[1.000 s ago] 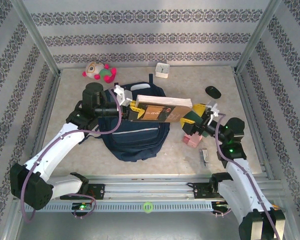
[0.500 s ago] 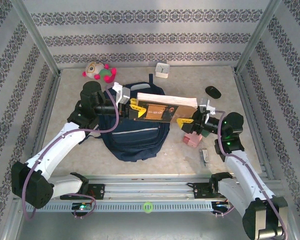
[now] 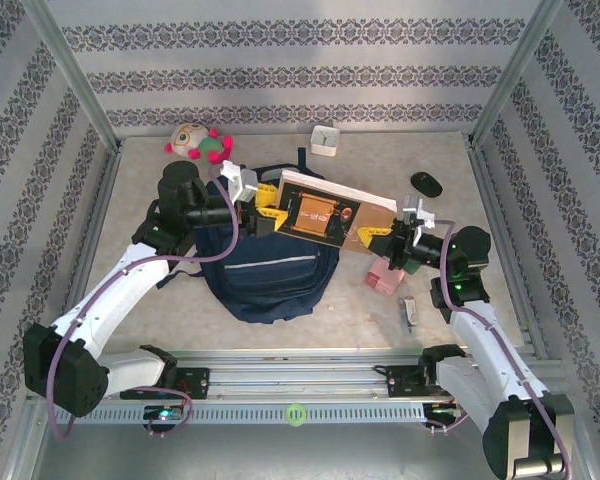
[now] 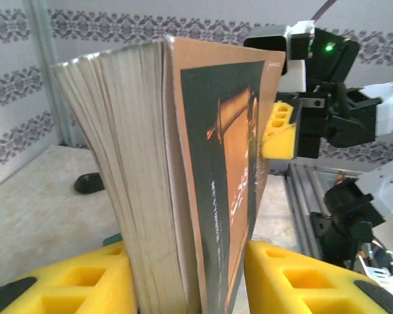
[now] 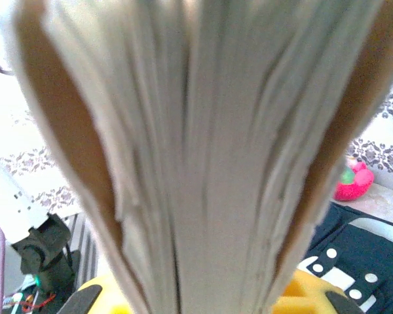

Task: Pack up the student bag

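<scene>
Above navy-blue fabric backpack (image 3: 270, 280), right gripper (image 3: 377, 234) is clamped on thick brown-covered paperback book (image 3: 330, 212). Its other end sits between left gripper (image 3: 266, 212) fingers, grip unclear

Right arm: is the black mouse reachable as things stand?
Probably not yet. The right tool is shut on the book, over the student bag. The black mouse lies uncovered just beyond it, so the path looks free once the book goes.
</scene>
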Available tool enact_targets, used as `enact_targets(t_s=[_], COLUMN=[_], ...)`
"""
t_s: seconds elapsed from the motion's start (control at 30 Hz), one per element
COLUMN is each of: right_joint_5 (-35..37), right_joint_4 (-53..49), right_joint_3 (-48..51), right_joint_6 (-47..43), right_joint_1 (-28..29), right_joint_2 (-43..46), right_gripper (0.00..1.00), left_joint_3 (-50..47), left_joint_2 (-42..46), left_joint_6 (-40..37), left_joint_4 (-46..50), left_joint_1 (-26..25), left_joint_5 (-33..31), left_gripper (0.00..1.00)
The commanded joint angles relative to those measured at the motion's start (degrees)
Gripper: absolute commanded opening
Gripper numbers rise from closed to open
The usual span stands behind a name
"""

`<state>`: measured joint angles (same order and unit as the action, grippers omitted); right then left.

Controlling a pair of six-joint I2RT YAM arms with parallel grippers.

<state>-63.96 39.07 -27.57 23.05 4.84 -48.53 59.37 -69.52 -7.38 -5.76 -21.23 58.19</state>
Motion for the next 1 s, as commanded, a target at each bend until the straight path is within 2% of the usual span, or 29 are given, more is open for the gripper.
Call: enact_targets(t_s=[0.0, 0.1, 0.17, 0.3, 0.4, 0.67, 0.87, 0.97], right_joint_5=[20.16, 27.23, 31.65, 33.06, 33.55, 32.12, 31.27, 31.02], right_joint_4=[-6.77, -12.87, -21.62, -31.37, -36.79, -36.34, -36.78, -36.63], right_joint_3=[3.31, 5.07, 4.25, 2.49, 1.06, 1.54, 1.42, 1.65], right_joint_6=[11.54, 16.18, 17.73, 15.73, 14.7, 14.83, 13.96, 14.12], right_joint_1=[-3.93, -4.07, -4.07, -4.05, -4.05, -3.96, -3.96, -3.96], right_joint_2=[5.19, 8.68, 11.27, 13.35, 12.91, 11.43, 11.7, 11.93], right_gripper=[0.0, 0.0, 0.0, 0.0, 0.0, 0.0, 0.0, 0.0], left_joint_3=[0.58, -2.46, -4.49, -6.42, -7.29, -6.18, -5.61, -6.5], left_joint_2=[2.89, 1.81, 0.15, -3.79, -7.14, -16.69, -19.49, -19.53], left_joint_6=[-24.75, -32.98, -36.3, -40.15, -41.9, -35.65, -34.36, -32.61], left_joint_4=[24.34, 29.31, 30.75, 32.1, 30.89, 24.47, 22.61, 18.33], left_joint_1=[0.54, 0.25, -0.44, -3.13, -6.65, -14.43, -16.28, -16.43], left_joint_5=[-16.3, -22.74, -25.42, -29.28, -33.88, -42.86, -45.03, -49.62], left_gripper=[0.76, 0.8, 0.84, 0.91, 0.92, 0.92, 0.93, 0.94])
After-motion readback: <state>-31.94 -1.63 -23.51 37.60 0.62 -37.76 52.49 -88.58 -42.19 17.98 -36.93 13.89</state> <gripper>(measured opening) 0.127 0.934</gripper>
